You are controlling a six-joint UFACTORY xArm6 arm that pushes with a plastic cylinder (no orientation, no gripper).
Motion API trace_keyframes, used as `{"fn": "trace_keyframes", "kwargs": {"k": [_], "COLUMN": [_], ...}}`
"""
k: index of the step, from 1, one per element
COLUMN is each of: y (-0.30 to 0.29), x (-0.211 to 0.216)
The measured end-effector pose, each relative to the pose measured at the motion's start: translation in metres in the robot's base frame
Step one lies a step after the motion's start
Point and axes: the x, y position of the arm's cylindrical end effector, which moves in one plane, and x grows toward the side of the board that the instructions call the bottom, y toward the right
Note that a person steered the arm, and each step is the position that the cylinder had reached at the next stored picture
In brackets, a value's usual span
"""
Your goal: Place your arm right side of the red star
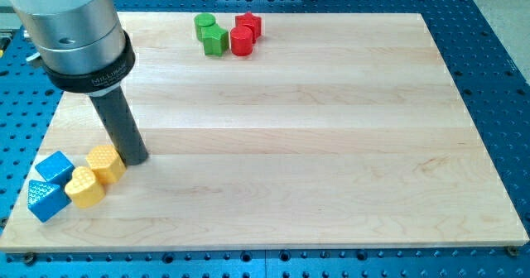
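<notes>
The red star [249, 25] sits at the view's top centre, touching a red cylinder [241, 40] just below and left of it. A green cylinder [204, 24] and a green star [215, 40] stand close to their left. My tip [137, 157] rests on the board at the view's lower left, far from the red star. It is just right of a yellow hexagon block [105, 163], touching or nearly touching it.
A yellow heart block [84, 187] lies below and left of the yellow hexagon. A blue cube [55, 170] and a blue triangular block [44, 200] sit at the board's [315, 146] lower-left corner. The arm's grey body fills the view's upper left.
</notes>
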Motion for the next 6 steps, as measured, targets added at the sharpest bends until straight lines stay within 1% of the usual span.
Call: {"fn": "trace_keyframes", "kwargs": {"k": [3, 4, 5, 6], "y": [0.003, 0.095, 0.203, 0.224], "x": [0.004, -0.05, -0.125, -0.222]}}
